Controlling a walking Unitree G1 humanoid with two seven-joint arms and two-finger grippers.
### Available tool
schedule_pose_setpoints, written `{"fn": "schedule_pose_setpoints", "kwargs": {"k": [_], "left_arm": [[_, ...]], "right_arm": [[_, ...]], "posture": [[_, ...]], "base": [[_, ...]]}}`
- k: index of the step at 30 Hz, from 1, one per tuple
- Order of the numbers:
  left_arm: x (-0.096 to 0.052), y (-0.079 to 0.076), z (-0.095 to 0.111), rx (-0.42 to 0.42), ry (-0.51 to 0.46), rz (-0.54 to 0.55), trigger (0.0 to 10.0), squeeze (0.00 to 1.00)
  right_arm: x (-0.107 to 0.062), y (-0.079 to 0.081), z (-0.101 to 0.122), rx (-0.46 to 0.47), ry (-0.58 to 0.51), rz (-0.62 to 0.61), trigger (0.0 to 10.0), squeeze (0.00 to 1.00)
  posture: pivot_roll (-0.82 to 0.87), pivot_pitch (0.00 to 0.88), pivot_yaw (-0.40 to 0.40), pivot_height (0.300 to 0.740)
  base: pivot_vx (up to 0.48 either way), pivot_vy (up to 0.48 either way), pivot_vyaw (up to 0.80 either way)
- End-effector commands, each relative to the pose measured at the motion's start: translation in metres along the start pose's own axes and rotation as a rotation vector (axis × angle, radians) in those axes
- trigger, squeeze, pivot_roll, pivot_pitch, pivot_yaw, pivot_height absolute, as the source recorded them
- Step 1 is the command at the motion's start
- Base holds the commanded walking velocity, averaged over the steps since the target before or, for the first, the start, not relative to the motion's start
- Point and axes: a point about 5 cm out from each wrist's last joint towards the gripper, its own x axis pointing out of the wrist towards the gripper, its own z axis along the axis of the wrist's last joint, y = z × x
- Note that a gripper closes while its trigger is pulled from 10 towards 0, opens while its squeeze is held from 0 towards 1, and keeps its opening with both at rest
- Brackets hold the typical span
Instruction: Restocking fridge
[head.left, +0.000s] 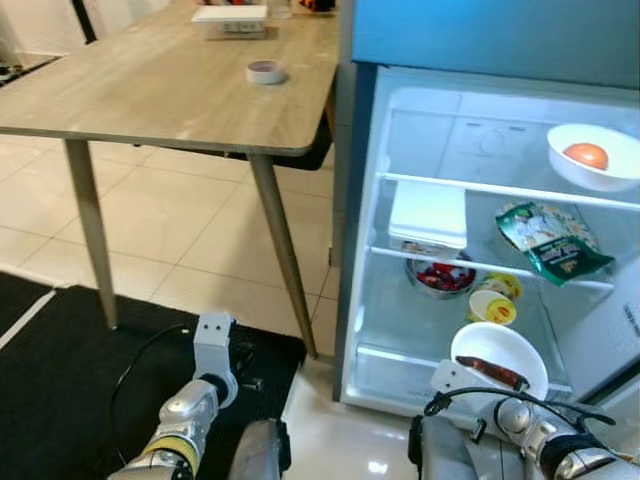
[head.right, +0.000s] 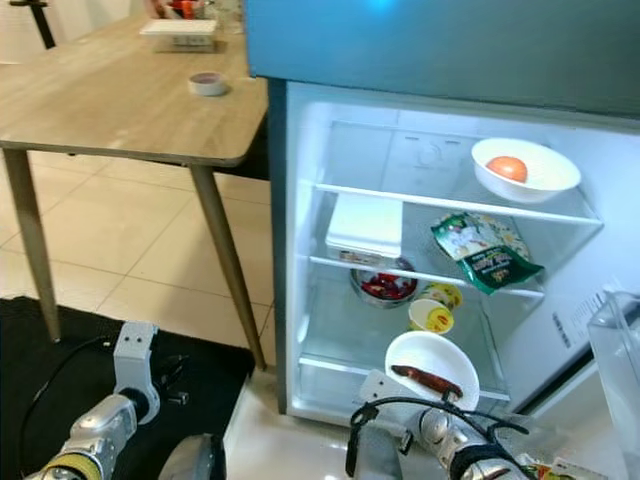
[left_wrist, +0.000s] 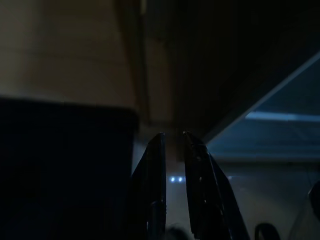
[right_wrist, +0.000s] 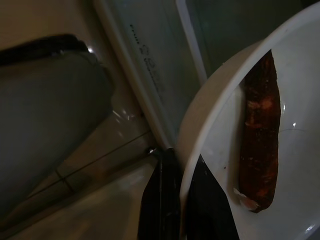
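Observation:
The fridge (head.left: 365, 250) stands open in front of me with its shelves lit. A white bowl (head.left: 498, 362) holding a dark red sausage (right_wrist: 260, 150) hovers at the front of the lowest shelf. My right gripper (right_wrist: 182, 157) is shut on the bowl's near rim, one black finger (right_wrist: 162, 200) outside it and one inside. Inside the fridge are a white bowl with an orange fruit (head.left: 590, 155), a white box (head.left: 428, 215), a green packet (head.left: 548, 240), a metal bowl of red food (head.left: 442, 277) and a yellow cup (head.left: 492, 307). My left gripper (left_wrist: 172, 145) hangs idle, holding nothing.
A wooden table (head.left: 170, 90) stands left of the fridge, with a tape roll (head.left: 265, 72) and a white box (head.left: 230, 20) on it. One table leg (head.left: 285, 260) is close to the fridge wall. A black mat (head.left: 60, 400) covers the floor at the left. The clear door bin (head.right: 615, 350) is at the right.

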Motion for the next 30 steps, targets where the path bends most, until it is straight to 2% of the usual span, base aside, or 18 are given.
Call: {"fn": "schedule_pose_setpoints", "kwargs": {"k": [1,6,10,13,17,18,21,22,26,30], "left_arm": [[0.005,-0.008,0.006,0.019,-0.026,-0.040,10.0,0.00],[0.012,-0.017,0.016,0.055,-0.059,-0.103,10.0,0.00],[0.013,-0.019,0.018,0.060,-0.067,-0.114,10.0,0.00],[0.017,-0.026,0.025,0.075,-0.096,-0.158,10.0,0.00],[0.019,-0.030,0.027,0.081,-0.107,-0.188,10.0,0.00],[0.020,-0.035,0.028,0.085,-0.115,-0.226,10.0,0.00],[0.020,-0.040,0.028,0.094,-0.120,-0.265,10.0,0.00],[0.020,-0.045,0.028,0.102,-0.120,-0.308,10.0,0.00],[0.020,-0.049,0.027,0.116,-0.117,-0.350,10.0,0.00],[0.020,-0.055,0.025,0.130,-0.111,-0.395,10.0,0.00]], "right_arm": [[0.000,-0.005,0.006,-0.029,-0.026,0.011,10.0,0.00],[-0.002,-0.012,0.010,-0.096,-0.044,0.059,10.0,0.00],[-0.003,-0.014,0.011,-0.111,-0.046,0.067,10.0,0.00],[-0.009,-0.032,0.012,-0.146,-0.060,0.079,10.0,0.00],[-0.012,-0.042,0.012,-0.171,-0.065,0.085,10.0,0.00],[-0.017,-0.047,0.011,-0.183,-0.084,0.156,10.0,0.00],[-0.021,-0.052,0.012,-0.187,-0.107,0.203,10.0,0.00],[-0.026,-0.055,0.012,-0.204,-0.126,0.252,10.0,0.00],[-0.033,-0.056,0.009,-0.218,-0.138,0.329,10.0,0.00],[-0.049,-0.056,0.006,-0.234,-0.164,0.426,10.0,0.00]], "posture": [[-0.01,0.000,-0.031,0.536],[-0.01,0.000,-0.026,0.511],[-0.02,0.000,-0.028,0.506],[-0.02,0.000,-0.028,0.491],[-0.02,0.000,-0.031,0.481],[-0.02,0.000,-0.031,0.481],[-0.02,0.000,-0.032,0.481],[-0.02,0.001,-0.031,0.481],[-0.02,0.003,-0.031,0.481],[-0.03,0.004,-0.030,0.481]], "base": [[0.000,0.000,0.00],[0.000,0.000,0.00],[0.000,0.000,0.00],[0.000,0.000,0.00],[0.000,0.000,0.00],[0.000,0.000,0.00],[0.000,0.000,0.00],[0.000,0.000,0.00],[0.000,0.000,0.00],[0.000,0.000,0.00]]}}
